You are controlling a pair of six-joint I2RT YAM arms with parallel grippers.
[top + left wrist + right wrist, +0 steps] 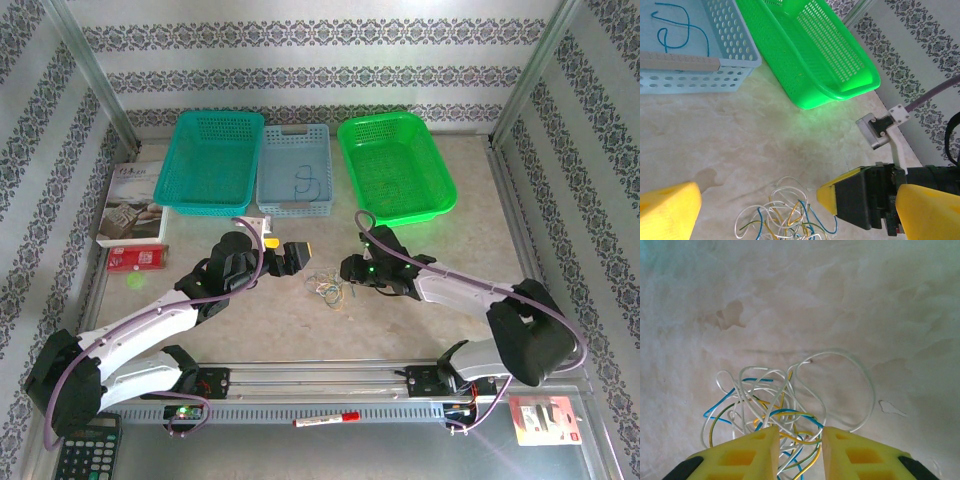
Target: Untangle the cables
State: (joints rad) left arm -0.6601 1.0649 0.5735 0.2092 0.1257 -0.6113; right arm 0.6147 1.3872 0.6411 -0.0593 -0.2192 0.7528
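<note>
Centrally, one tangle of cables (pixel 328 290) lies mid-frame on the table (pixel 480 240), white, blue and yellow strands. Above it sit three: teal basket (pixel 212 160), pale blue basket (pixel 292 207) holding two wires (pixel 305 180), green basket (pixel 395 165). Beside the tangle the left gripper (pixel 288 247) gapes wide; the right gripper (pixel 800 440) stands narrowly apart astride strands. Lettering on the book (pixel 130 205) seems unreadable.

Bunch of thin white, blue and yellow cables (pixel 775 405): in the right wrist view the lower loops pass behind the yellow fingers and off the bottom edge.
Cables (pixel 785 215), left wrist view: cut by the bottom edge.
Cables (pixel 328 290), top view, centre: strands too small to separate.
Right gripper (pixel 800 437): fingers cropped at the bottom edge; contact with any strand cannot be told.
Left gripper (pixel 800 190): both yellow fingers cropped at the lower corners.
Dark calculator (pixel 85 455): lower left, cut by the bottom edge.
</note>
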